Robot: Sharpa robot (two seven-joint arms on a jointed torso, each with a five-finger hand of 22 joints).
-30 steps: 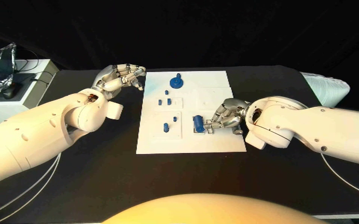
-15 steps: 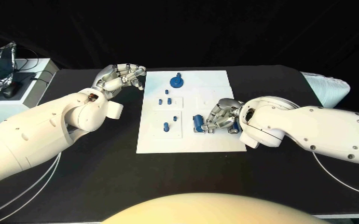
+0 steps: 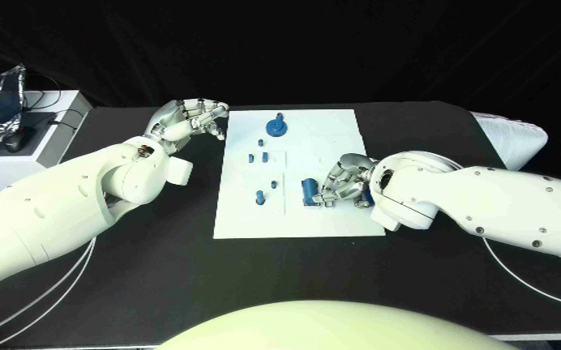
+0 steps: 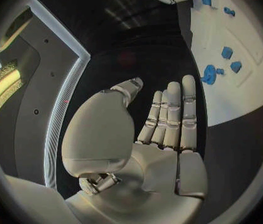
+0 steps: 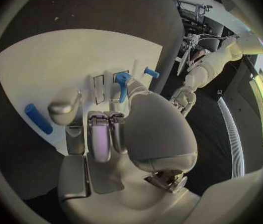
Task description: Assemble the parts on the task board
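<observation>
The white task board (image 3: 330,133) lies mid-table. A blue disc with a peg (image 3: 276,128) stands at its far end, and several small blue pegs (image 3: 259,198) stand down its left half. A longer blue cylinder (image 3: 310,191) (image 5: 38,118) lies flat on the board. My right hand (image 3: 345,180) (image 5: 106,134) hovers low just right of it, fingers curled, thumb beside the cylinder with a small gap. A blue peg (image 5: 122,86) stands just past its fingertips. My left hand (image 3: 187,119) (image 4: 162,129) is off the board's far left corner, fingers straight, holding nothing.
A grey box (image 3: 47,127) with cables stands at the table's left edge. A white padded object (image 3: 515,135) sits at the right edge. Black tabletop (image 3: 293,277) stretches in front of the board.
My right hand has crept a little to the left, closer over the blue cylinder, which stays where it lay. The left hand has not moved.
</observation>
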